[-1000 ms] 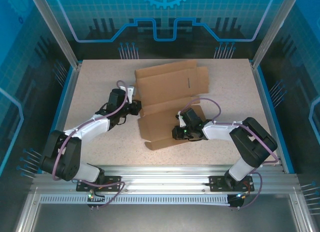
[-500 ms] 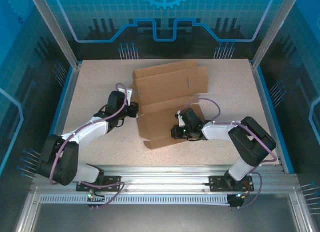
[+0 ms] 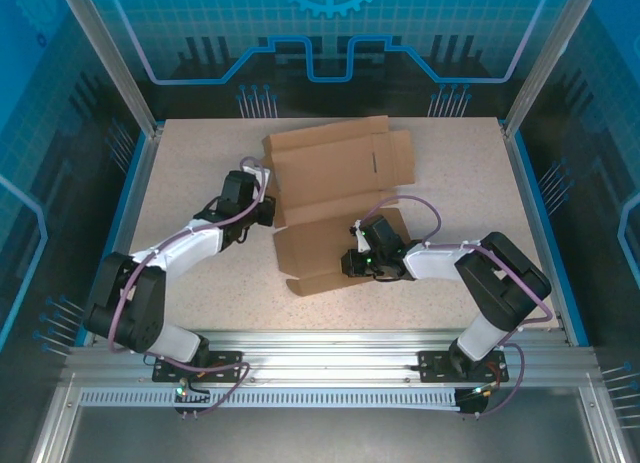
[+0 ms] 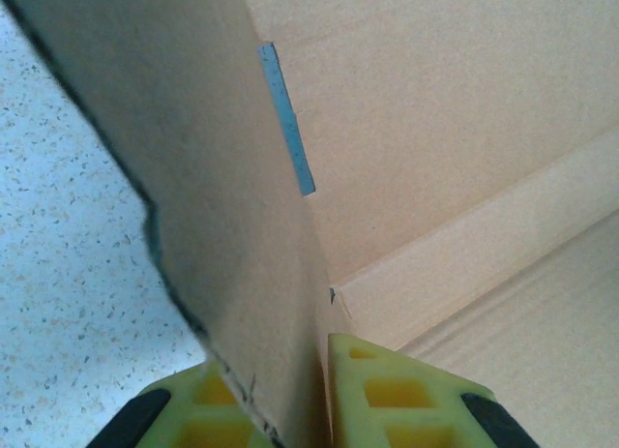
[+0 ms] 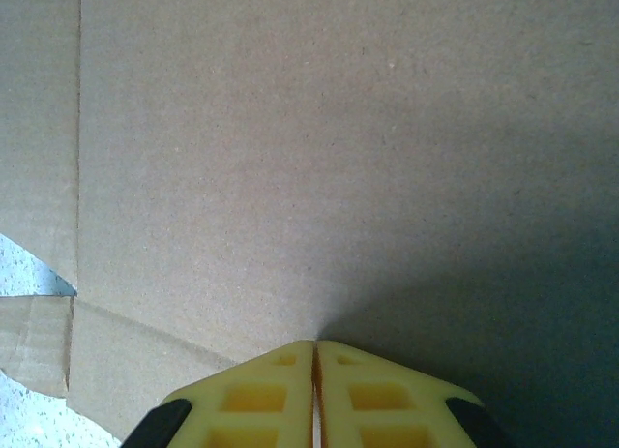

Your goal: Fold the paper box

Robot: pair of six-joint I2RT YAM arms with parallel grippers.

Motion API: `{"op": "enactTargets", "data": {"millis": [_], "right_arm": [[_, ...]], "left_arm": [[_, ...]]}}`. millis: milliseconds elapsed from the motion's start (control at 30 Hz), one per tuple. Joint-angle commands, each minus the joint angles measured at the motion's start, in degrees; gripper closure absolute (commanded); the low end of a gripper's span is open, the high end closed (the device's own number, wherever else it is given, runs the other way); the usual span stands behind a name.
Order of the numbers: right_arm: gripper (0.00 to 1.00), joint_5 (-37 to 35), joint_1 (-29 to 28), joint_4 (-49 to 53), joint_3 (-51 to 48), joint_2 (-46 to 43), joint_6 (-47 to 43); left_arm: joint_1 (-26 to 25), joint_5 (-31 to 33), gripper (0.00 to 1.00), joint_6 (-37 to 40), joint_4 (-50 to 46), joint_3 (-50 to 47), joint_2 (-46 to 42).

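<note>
From above, a speckled beige table (image 3: 190, 173) sits inside an aluminium frame (image 3: 330, 348) with blue-lit see-through walls (image 3: 330, 43). On it the paper box (image 3: 335, 178), a brown die-cut sheet with flaps, lies mostly flat across the middle and far part, with the left gripper (image 3: 268, 211) at its left edge and the right gripper (image 3: 346, 264) on its near panel. The left wrist view has the yellow fingers (image 4: 397, 395) pinched on a raised flap (image 4: 213, 206) beside a narrow slot (image 4: 287, 119). In the right wrist view the fingers (image 5: 261, 395) are closed together on nothing, tips at flat cardboard.
</note>
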State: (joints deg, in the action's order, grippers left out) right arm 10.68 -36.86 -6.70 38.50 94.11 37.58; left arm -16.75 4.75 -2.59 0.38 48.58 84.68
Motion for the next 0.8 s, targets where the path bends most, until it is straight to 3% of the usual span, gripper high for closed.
{"op": "enactTargets", "data": {"millis": [0, 767], "right_arm": [[0.88, -1.7, -0.9, 0.6, -2.0, 2.0, 0.7], [0.88, -1.9, -1.0, 1.0, -2.4, 1.6, 0.7]], "left_arm": [[1.3, 0.8, 0.85, 2.1, -0.3, 2.0, 1.8], [9.5, -11.2, 0.86, 1.8, -6.9, 15.2, 11.1]]}}
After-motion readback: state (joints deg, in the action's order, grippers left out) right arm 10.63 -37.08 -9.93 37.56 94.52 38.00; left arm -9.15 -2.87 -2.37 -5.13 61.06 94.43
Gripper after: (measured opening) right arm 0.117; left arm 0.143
